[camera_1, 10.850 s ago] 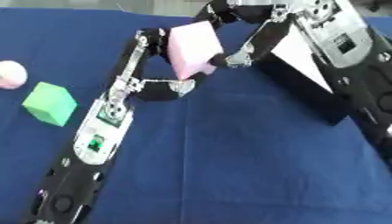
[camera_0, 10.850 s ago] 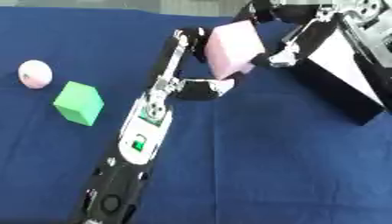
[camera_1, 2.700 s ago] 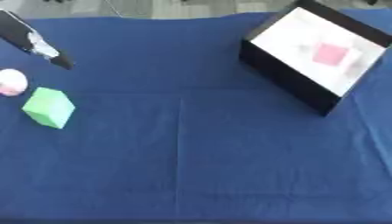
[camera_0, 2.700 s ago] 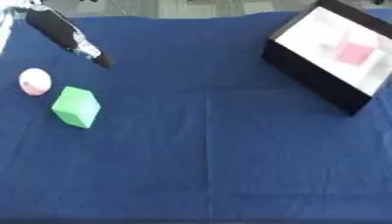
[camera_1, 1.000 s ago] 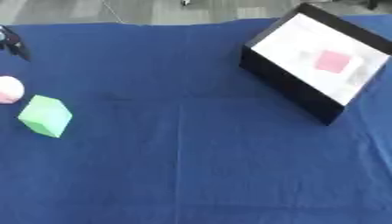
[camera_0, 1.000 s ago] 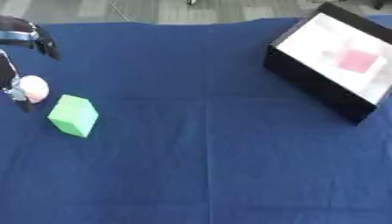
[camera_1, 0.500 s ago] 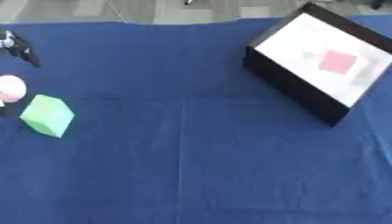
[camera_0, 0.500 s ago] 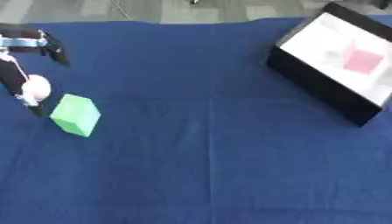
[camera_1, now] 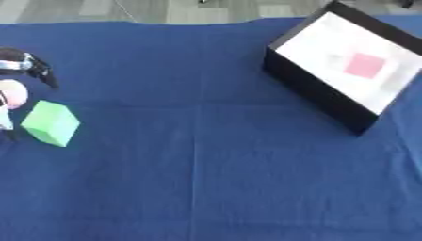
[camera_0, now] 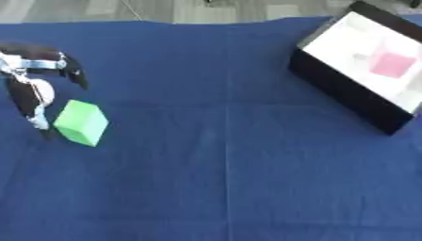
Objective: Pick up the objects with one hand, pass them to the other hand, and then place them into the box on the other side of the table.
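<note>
A green cube (camera_0: 81,122) lies on the blue cloth at the left. Just left of it is a pink-white ball (camera_1: 12,94), partly hidden. My left hand (camera_0: 26,92) comes in from the left edge, open, with one finger (camera_0: 70,70) arched over the ball's far side and another reaching down past its near side beside the cube. I cannot tell whether it touches the ball. A black box (camera_0: 342,96) with a white inside stands tilted at the far right and holds a pink cube (camera_0: 392,64). My right hand is out of sight.
The blue cloth (camera_0: 223,160) covers the whole table, with a grey floor strip beyond its far edge. Between the green cube and the black box nothing lies on the cloth.
My left hand has come down from the far left corner until its fingers straddle the ball. The cube, ball and box have stayed where they were.
</note>
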{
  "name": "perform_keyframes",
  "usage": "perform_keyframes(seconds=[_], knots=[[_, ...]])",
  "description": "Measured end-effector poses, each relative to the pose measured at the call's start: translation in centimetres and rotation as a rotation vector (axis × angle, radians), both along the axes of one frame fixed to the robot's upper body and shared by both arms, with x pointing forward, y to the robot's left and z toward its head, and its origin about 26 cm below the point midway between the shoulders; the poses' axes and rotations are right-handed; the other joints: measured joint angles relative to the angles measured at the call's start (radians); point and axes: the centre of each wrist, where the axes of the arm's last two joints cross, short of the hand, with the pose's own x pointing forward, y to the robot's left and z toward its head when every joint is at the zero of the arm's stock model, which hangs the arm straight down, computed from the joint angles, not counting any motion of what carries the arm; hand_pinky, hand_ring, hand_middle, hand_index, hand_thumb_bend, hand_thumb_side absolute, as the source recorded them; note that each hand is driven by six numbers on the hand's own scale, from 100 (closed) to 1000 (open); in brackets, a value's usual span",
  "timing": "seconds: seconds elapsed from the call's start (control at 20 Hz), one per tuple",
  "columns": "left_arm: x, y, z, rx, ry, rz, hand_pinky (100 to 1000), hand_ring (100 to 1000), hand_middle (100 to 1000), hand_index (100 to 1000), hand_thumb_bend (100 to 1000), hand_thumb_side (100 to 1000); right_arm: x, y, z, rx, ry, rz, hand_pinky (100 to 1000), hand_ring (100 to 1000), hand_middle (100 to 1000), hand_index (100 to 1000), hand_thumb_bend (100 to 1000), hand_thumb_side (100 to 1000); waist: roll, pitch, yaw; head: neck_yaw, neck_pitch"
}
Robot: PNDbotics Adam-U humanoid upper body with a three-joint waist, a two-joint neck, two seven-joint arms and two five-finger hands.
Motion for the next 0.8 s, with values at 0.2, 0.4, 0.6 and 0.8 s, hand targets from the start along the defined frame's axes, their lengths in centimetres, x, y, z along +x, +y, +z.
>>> perform_keyframes(seconds=[0.2, 0.4, 0.6, 0.8], knots=[[0.2, -0.4, -0.4, 0.022, -0.006, 0.003, 835, 800, 721, 774, 954, 141, 0.2, 0.0, -0.1, -0.002, 0.004, -0.003, 898, 1000, 807, 848, 100, 358, 0.0, 0.001, -0.001, 0.007, 0.0], [0.4, -0.9, -0.7, 0.02, -0.007, 0.0, 827, 795, 708, 762, 927, 124, 0.2, 0.0, -0.3, -0.002, 0.009, -0.007, 900, 1000, 807, 849, 100, 364, 0.0, 0.002, -0.004, 0.011, 0.0], [0.5, -1.1, -1.1, 0.02, -0.001, -0.001, 817, 791, 708, 753, 916, 116, 0.2, 0.0, -0.3, -0.007, 0.011, -0.009, 901, 1000, 807, 850, 100, 371, 0.0, 0.006, -0.005, 0.017, 0.0], [0.6, -1.3, -1.4, 0.022, 0.002, -0.002, 804, 785, 705, 743, 891, 100, 0.2, 0.0, -0.4, -0.004, 0.012, -0.009, 903, 1000, 810, 850, 100, 378, 0.0, 0.007, -0.006, 0.02, 0.0]])
